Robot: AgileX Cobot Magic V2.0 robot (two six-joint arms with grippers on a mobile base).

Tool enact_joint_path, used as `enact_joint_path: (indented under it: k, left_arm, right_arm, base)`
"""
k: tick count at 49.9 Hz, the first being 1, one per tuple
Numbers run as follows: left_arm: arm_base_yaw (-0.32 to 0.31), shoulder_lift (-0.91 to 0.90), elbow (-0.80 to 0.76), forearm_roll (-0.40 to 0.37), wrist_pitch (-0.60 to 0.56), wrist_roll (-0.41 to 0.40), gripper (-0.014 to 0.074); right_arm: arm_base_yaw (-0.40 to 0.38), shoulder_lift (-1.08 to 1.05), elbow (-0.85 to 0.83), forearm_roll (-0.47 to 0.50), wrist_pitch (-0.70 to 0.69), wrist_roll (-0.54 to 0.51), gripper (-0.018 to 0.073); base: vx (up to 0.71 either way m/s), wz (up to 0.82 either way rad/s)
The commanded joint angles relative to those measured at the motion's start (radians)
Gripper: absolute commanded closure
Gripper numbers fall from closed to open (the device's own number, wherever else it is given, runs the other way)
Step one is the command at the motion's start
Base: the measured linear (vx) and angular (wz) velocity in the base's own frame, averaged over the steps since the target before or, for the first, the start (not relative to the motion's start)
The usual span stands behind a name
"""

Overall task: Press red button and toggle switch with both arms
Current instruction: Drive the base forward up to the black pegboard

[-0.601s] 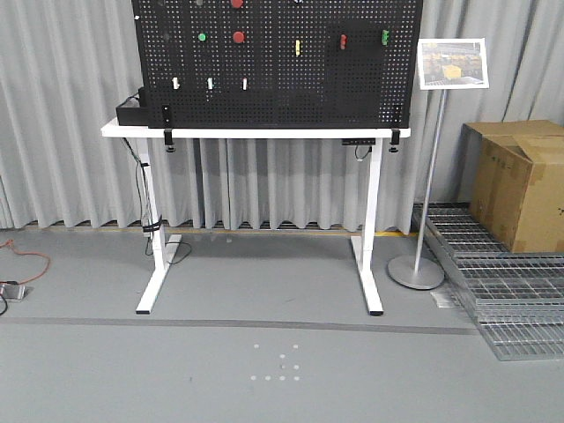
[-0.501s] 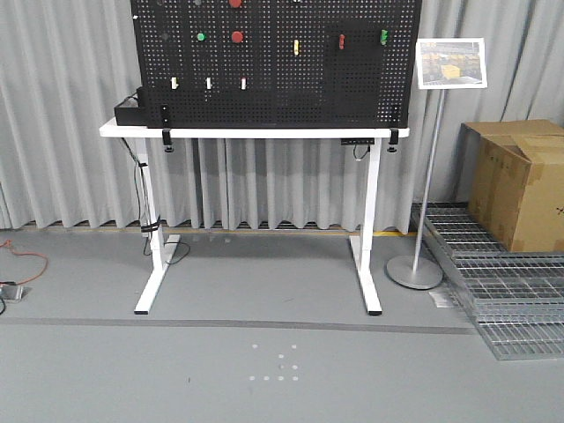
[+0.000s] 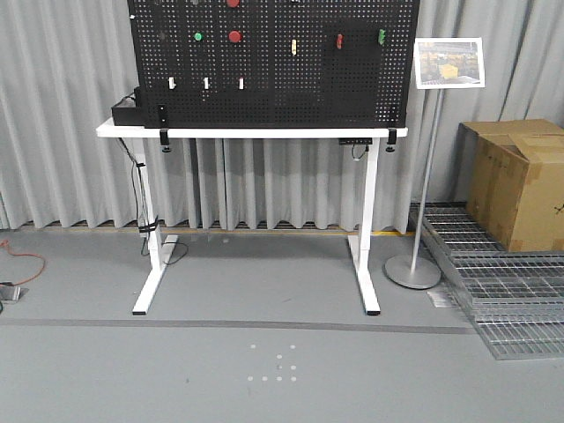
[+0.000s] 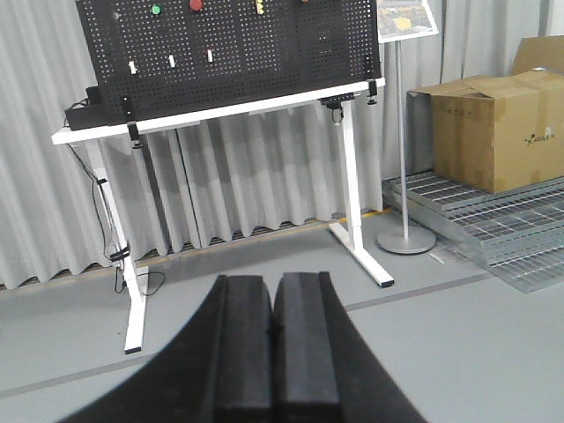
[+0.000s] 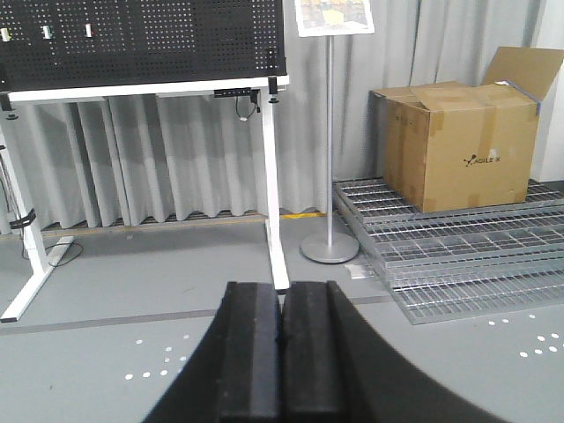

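Across the workshop floor from my rig, the black pegboard stands on a white table, well apart from both arms. The red button sits in the pegboard's upper left area, just right of a green button; a second red cap shows at the pegboard's top edge. I cannot pick out the toggle switch at this range.

The left gripper and the right gripper each have their jaws pressed together with nothing between them, both aimed toward the pegboard.

I judge the button a rigid, sprung cap fixed to the pegboard: nothing to grasp, best pushed square on its centre with closed fingertips. The switch lever is likely short and stiff, best nudged from the side near its tip. A hard shove could rock the pegboard.
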Motion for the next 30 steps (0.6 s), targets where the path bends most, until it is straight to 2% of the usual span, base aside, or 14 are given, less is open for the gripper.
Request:
enact_joint_path:
  k: [1, 14, 30]
  left_arm:
    - [-0.002, -0.016, 0.033, -0.002, -0.078, -0.007, 0.0595]
    - [-0.002, -0.016, 0.033, -0.002, -0.078, -0.007, 0.0595]
    - [-0.002, -0.016, 0.033, -0.002, -0.078, -0.007, 0.0595]
  right_arm:
    - [-0.006, -0.013, 0.011, -0.007, -0.084, -0.004, 0.0562]
    - [-0.006, -0.013, 0.011, -0.007, -0.084, -0.004, 0.0562]
    - [-0.006, -0.013, 0.011, -0.007, -0.084, -0.004, 0.0562]
  base:
    - [0.03, -0.03]
    - [0.11, -0.05]
    - [0.27, -0.1]
